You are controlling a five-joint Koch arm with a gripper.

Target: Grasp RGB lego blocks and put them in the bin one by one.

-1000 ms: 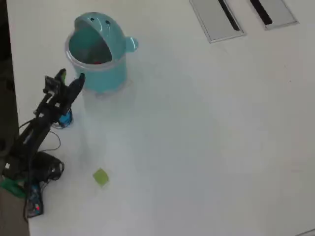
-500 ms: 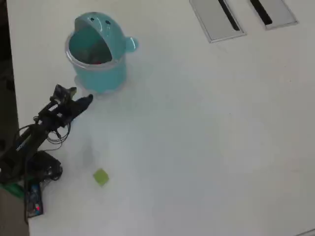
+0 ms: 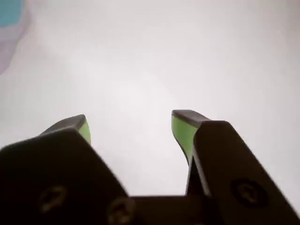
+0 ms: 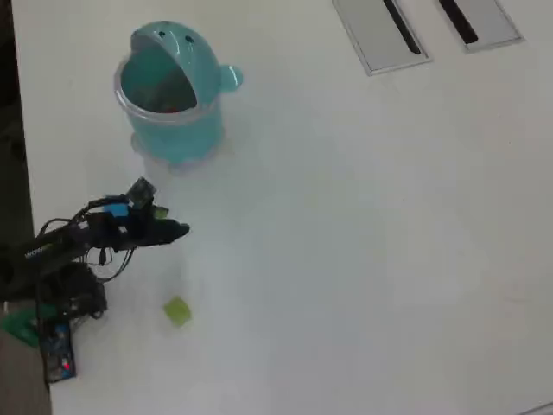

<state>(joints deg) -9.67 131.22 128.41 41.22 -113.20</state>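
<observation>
In the overhead view, going left to right: the black arm lies at about 9 o'clock in the frame, its gripper point(image 4: 177, 230) pointing toward 3 o'clock over bare table. In the wrist view the gripper point(image 3: 129, 127) shows 2 dark jaws with green pads, standing apart with nothing between them; only the white table point(image 3: 154, 56) lies beyond.

The yellow-green block point(image 4: 177, 311) sits at roughly 6 o'clock from the gripper, near it but clear of it, flat on the table. It looks like a small hard plastic cube, so I judge it light, stiff and a little slick; the grip should go across 2 opposite flat faces, squarely, since a tiny smooth piece may squirt out if pinched on its corners. It appears slightly turned relative to the frame edges, so the wrist may need to rotate to match.

The bin point(image 4: 173, 91) stands at about 12 o'clock from the gripper: a teal round plastic bucket, smooth and glossy, with a hooded rim, 2 dark dots and a side knob. Something reddish point(image 4: 173, 107) shows inside, probably the red block. A blue block can be made out beside the gripper, partly hidden by the arm.

At the upper right lie 2 grey panels point(image 4: 380, 35) with black slots.
</observation>
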